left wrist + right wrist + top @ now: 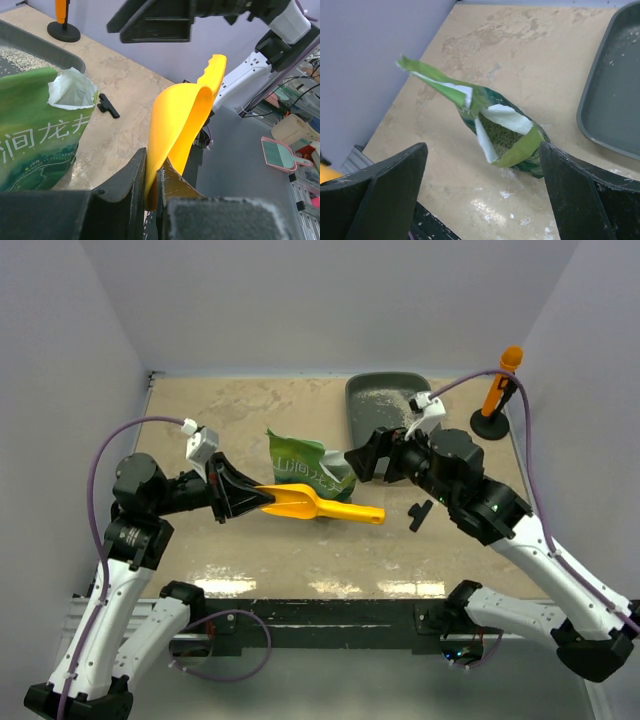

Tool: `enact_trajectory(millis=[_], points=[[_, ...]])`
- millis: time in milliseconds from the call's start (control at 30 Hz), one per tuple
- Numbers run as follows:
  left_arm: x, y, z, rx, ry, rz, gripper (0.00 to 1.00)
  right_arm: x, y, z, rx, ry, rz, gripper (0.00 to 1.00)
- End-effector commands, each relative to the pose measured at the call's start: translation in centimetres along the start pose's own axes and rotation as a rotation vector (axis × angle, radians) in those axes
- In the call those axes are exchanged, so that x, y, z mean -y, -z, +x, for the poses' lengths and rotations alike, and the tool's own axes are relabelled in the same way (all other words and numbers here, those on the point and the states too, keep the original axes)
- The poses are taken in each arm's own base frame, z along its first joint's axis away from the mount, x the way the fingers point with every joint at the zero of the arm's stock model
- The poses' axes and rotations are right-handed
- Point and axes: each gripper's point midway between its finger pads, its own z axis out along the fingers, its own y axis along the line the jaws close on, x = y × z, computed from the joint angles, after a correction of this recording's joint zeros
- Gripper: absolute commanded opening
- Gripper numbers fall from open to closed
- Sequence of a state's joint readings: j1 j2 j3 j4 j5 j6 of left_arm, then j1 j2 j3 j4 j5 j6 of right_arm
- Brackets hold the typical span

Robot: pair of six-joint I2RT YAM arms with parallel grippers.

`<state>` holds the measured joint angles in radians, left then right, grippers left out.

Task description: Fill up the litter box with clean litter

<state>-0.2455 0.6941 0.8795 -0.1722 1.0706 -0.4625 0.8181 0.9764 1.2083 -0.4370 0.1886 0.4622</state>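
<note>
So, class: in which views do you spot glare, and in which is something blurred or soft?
Top external: bright glare streaks on the table near the arm bases. Left wrist: the gripper fingers at the bottom edge look soft, the yellow scoop sharper. Right wrist: both dark fingers are fairly sharp; the green bag is crisp.

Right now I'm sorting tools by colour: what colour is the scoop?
Bright yellow-orange scoop, clearest from the top camera.

Your left gripper [150, 200] is squeezed tight, fingers [125, 190] almost together, reaching out sideways from a bent arm. Your right gripper [480, 200] is wide open, its two fingers [385, 195] far apart, pointing sideways.
</note>
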Motion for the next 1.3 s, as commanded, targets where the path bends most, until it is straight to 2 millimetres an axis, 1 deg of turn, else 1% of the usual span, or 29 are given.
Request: enact_trajectory(millis=[0,33,67,100,133,167,200,233,267,300,333,400,433,600,767,1033,1167,1267], points=[[0.2,-0.1,-0.7,0.023,-0.012,-0.003,0.0,-1.0,1.1,-4.8,0.163,-0.139,-0.252,0.98],[0.1,-0.1,-0.7,0.02,-0.006,-0.002,0.0,-1.5,1.8,-3.5,0.12,-0.145,-0.335,0.97],[0.2,-0.1,-0.7,0.019,-0.005,0.0,0.0,-1.3,2.1,-3.4,0.123,-0.166,-0.359,0.96],[0.2,-0.1,-0.6,0.018,0.0,0.0,0.0,-0.8,2.5,-4.1,0.155,-0.164,-0.378,0.95],[0.1,-0.1,-0.5,0.016,0.002,-0.004,0.0,-0.3,2.4,-3.0,0.135,-0.178,-0.387,0.95],[0.1,-0.1,-0.5,0.014,0.002,-0.002,0.0,-1.0,3.3,-2.4,0.11,-0.189,-0.44,0.93],[0.1,-0.1,-0.4,0.012,0.003,-0.001,0.0,-1.4,3.9,-3.1,0.147,-0.175,-0.483,0.92],[0.1,-0.1,-0.4,0.01,0.006,0.0,0.0,-1.2,3.7,-2.1,0.126,-0.192,-0.498,0.89],[0.0,-0.1,-0.3,0.008,0.008,-0.001,0.0,-2.1,4.7,-1.7,0.106,-0.202,-0.558,0.87],[0.0,-0.2,-0.2,0.006,0.011,0.001,0.0,-2.7,5.2,-1.9,0.127,-0.187,-0.604,0.85],[-0.1,-0.2,-0.2,0.006,0.011,0.0,0.0,-2.8,5.4,-1.2,0.111,-0.195,-0.626,0.81],[-0.2,-0.2,-0.3,0.006,0.012,-0.001,0.0,-3.6,6.3,-0.6,0.098,-0.194,-0.686,0.77],[-0.3,-0.3,-0.2,0.005,0.015,-0.001,0.0,-3.6,6.5,-0.5,0.091,-0.193,-0.69,0.76],[-0.4,-0.4,-0.4,0.005,0.018,0.002,0.0,-4.4,7.9,0.2,0.077,-0.16,-0.744,0.75],[-1.0,-0.6,-0.4,0.005,0.032,-0.009,0.0,-4.5,8.0,1.0,0.04,-0.148,-0.769,0.76],[-1.3,-0.9,-1.2,0.029,0.033,-0.013,0.0,-3.8,7.1,2.4,0.002,-0.16,-0.748,0.75],[-1.6,-1.0,-1.4,0.035,0.037,-0.029,0.0,-4.3,6.8,2.4,-0.003,-0.16,-0.763,0.75],[-1.8,-1.1,-1.7,0.04,0.036,-0.039,0.0,-5.2,6.6,2.7,-0.011,-0.161,-0.785,0.73]])
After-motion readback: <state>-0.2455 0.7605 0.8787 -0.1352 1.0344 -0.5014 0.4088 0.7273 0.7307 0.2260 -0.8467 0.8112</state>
